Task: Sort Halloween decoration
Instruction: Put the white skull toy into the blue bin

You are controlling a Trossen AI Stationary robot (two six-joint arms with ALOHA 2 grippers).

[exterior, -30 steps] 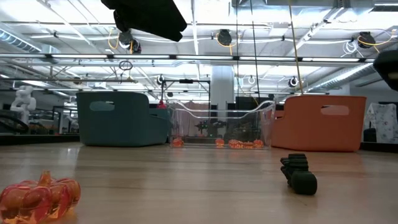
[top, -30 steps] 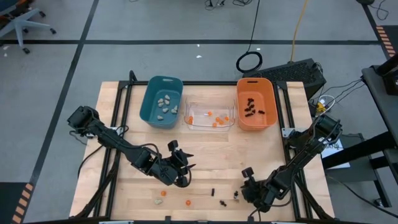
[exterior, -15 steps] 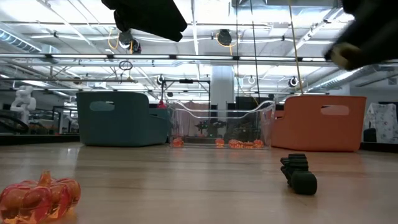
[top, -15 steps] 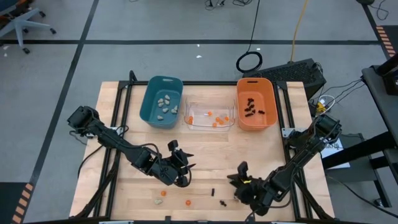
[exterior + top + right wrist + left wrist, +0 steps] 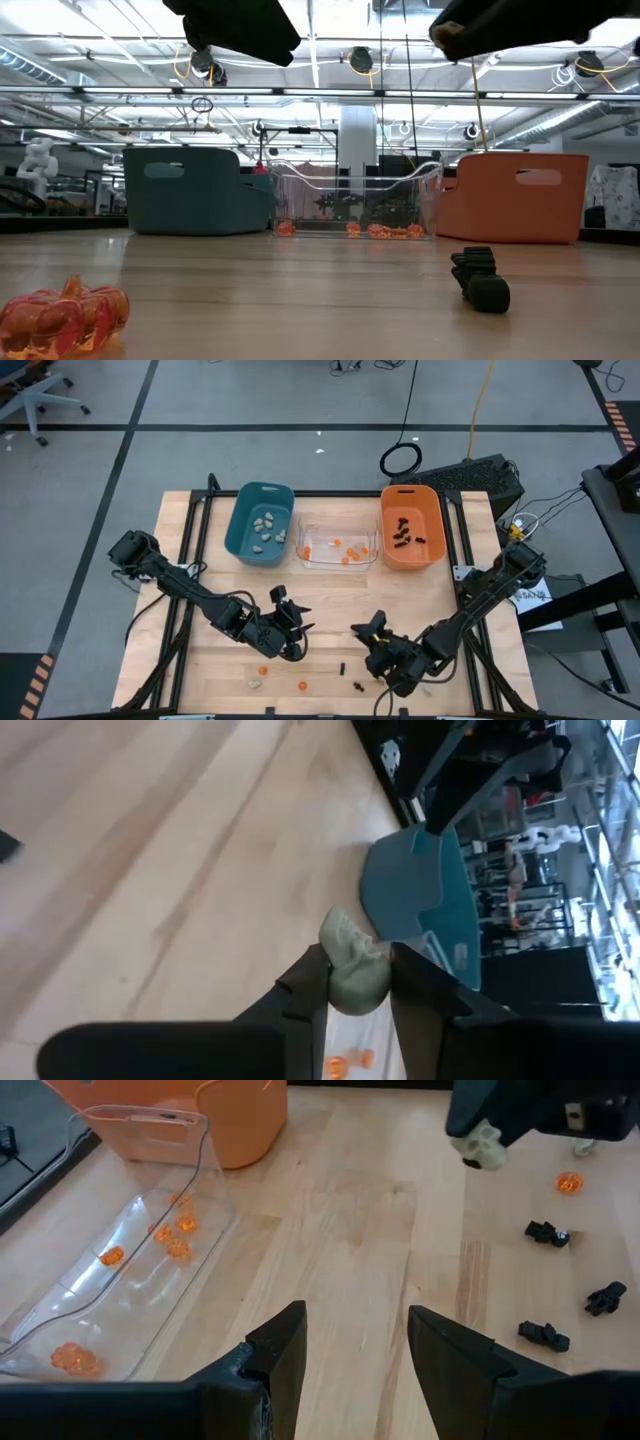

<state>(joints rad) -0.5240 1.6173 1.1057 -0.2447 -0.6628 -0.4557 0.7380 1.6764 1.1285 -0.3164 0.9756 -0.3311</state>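
Note:
My right gripper (image 5: 371,628) hovers over the table's near middle, shut on a pale beige lump (image 5: 350,960), also seen from the left wrist as a lump (image 5: 482,1143). My left gripper (image 5: 355,1335) hangs open and empty above the near left (image 5: 291,620). On the wood lie black spidery trinkets (image 5: 546,1233) and round orange ones (image 5: 302,685); one orange trinket (image 5: 64,316) and a black one (image 5: 481,281) show close in the low view. At the far side stand a teal bin (image 5: 260,523), a clear bin (image 5: 337,557) and an orange bin (image 5: 411,555). My right gripper pinches the pale lump's two sides (image 5: 338,982) between its two fingertips (image 5: 305,982). The fingers slant slightly downward, pointing toward the table's far left. The lump is lifted well clear of the wood, with its upper part sticking out past the fingertips.
The teal bin holds pale lumps (image 5: 262,530), the clear bin orange trinkets (image 5: 172,1240), the orange bin black ones (image 5: 403,532). Another pale lump (image 5: 253,685) lies near the front edge. Bare wood stretches between the grippers and the bins.
My right gripper has risen from the table and swung toward the left and far side, rolling its wrist as it went, carrying the pale lump up clear of the wood. My left arm has kept still.

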